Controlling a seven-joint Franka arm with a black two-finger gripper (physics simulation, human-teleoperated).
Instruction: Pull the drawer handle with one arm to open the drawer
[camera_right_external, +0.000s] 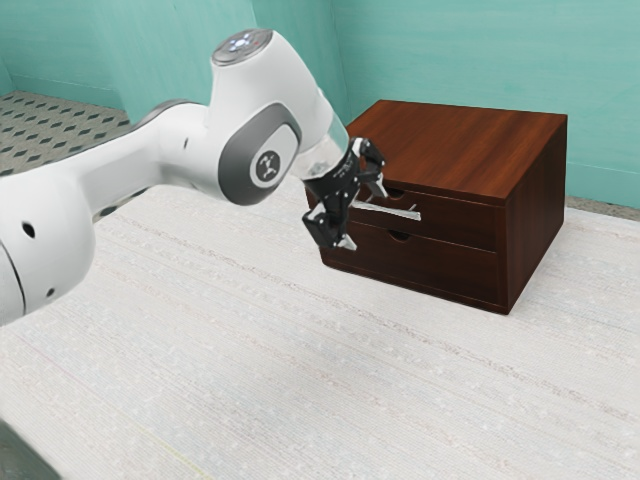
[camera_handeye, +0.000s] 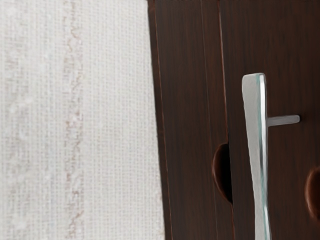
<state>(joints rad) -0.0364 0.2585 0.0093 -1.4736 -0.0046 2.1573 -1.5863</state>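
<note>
Pincer (camera_right_external: 360, 212) stood spread apart at the front of the cabinet (camera_right_external: 470, 140), one finger above and one below the near end of the handle (camera_right_external: 395, 210), clamped on nothing that we could make out. We judged that straddle deliberate: the bar ran flat across the upper drawer (camera_right_external: 455, 222), so closing over and under it would give a hold to draw outward. From the wrist camera the bar stood off the wood on a short post (camera_handeye: 282, 120), which left a gap behind it for a finger. The upper drawer looked shut, its face level with the lower drawer (camera_right_external: 430, 265) beneath, so the pull was not yet begun.

In the exterior view the cabinet lay at three o'clock from the pincer, and the arm (camera_right_external: 180, 160) reached in from nine o'clock. The drawer would have to travel toward about eight o'clock, out over the desk (camera_right_external: 300, 380), and that stretch lay bare, so we saw ample room for the stroke. The tighter margins were the cabinet's top lip at twelve o'clock of the upper finger and the notch of the lower drawer near the lower one. We reckoned a crooked pull could scrape either. The wall (camera_right_external: 480, 50) stood well behind, at one o'clock.
</note>
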